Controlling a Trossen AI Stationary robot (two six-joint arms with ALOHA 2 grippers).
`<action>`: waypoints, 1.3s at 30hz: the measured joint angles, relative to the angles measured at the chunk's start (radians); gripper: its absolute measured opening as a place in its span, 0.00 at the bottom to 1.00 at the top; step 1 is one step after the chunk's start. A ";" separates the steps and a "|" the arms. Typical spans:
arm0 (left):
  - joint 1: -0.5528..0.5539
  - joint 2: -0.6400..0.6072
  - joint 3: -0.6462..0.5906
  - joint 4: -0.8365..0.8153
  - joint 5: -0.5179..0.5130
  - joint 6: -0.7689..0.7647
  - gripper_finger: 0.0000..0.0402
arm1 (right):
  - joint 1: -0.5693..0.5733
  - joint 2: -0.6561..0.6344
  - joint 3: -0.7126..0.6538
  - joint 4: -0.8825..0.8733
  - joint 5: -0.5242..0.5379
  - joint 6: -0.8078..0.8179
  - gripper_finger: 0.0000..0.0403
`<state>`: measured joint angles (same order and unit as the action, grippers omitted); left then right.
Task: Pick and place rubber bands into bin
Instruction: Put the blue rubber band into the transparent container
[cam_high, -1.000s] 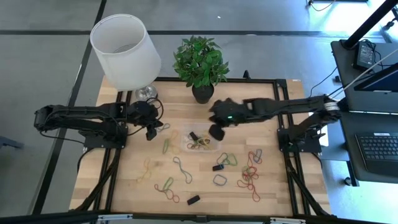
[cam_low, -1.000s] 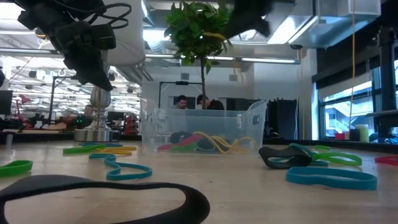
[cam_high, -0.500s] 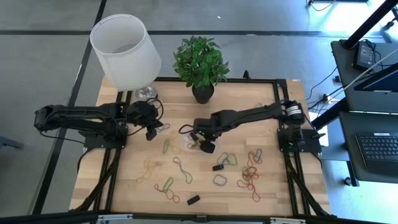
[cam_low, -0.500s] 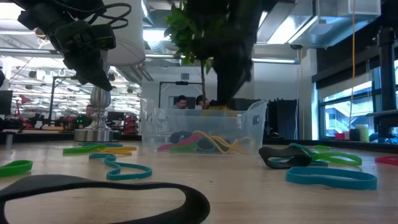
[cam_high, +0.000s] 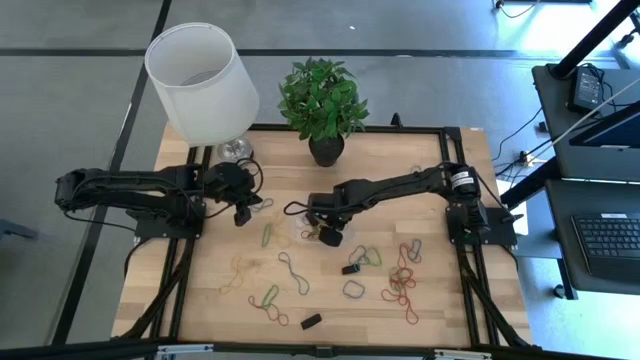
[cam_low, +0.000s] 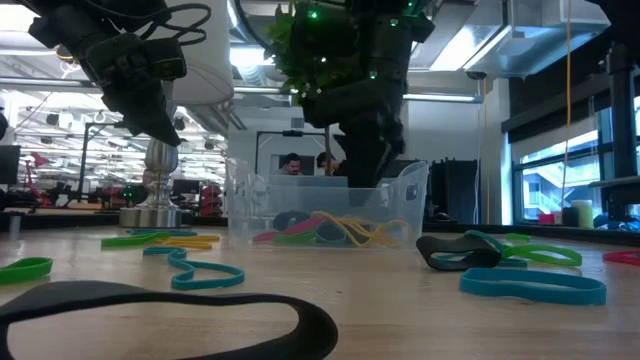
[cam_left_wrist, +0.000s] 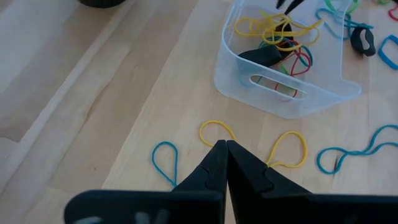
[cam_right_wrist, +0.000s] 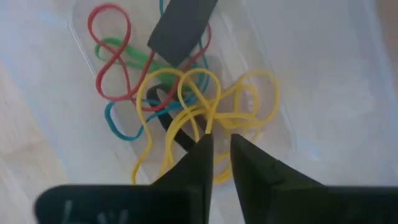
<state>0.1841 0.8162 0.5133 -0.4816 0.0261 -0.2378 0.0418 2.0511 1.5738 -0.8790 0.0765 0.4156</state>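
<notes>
The clear bin (cam_left_wrist: 249, 93) sits mid-table and holds red, green, blue and yellow rubber bands and a flat black piece (cam_right_wrist: 183, 28). My right gripper (cam_right_wrist: 222, 144) hangs over the bin (cam_low: 400, 200) in the high view (cam_high: 326, 233). It points down, its fingers a narrow gap apart, just above the yellow tangle (cam_right_wrist: 205, 102). My left gripper (cam_left_wrist: 222, 146) is shut. It hovers above the table to the bin's left (cam_high: 243, 212), over a yellow band (cam_left_wrist: 216, 129) lying flat. More bands lie loose around the bin (cam_high: 290, 270). My right gripper comes at the bin from above, its fingertips (cam_right_wrist: 202, 146) right over the yellow tangle. A yellow strand (cam_right_wrist: 209, 123) runs up to one fingertip; whether they touch, I cannot tell.
A lamp with a white shade (cam_high: 200, 80) and a potted plant (cam_high: 325, 105) stand at the far edge. Loose bands lie toward the near edge (cam_high: 268, 300) and the right (cam_high: 402, 280), with black pieces (cam_high: 311, 321) among them. People show in the room beyond.
My right gripper has swung from beside the plant pot toward the table's left and down until it hangs over the bin, with a yellow strand under its fingers on the way. My left arm has kept still.
</notes>
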 joint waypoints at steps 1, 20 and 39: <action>0.000 0.000 0.000 0.000 0.000 0.006 0.00 | -0.001 -0.001 0.004 0.001 0.001 -0.001 0.17; -0.200 0.040 0.134 -0.050 -0.104 0.079 0.01 | -0.014 -0.508 -0.414 0.270 0.018 -0.007 0.12; -0.500 0.614 0.583 -0.249 -0.163 0.155 0.01 | 0.025 -1.399 -0.977 0.356 0.035 0.231 0.03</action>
<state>-0.3160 1.4299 1.0960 -0.7302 -0.1366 -0.0830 0.0666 0.6518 0.5968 -0.5232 0.1116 0.6471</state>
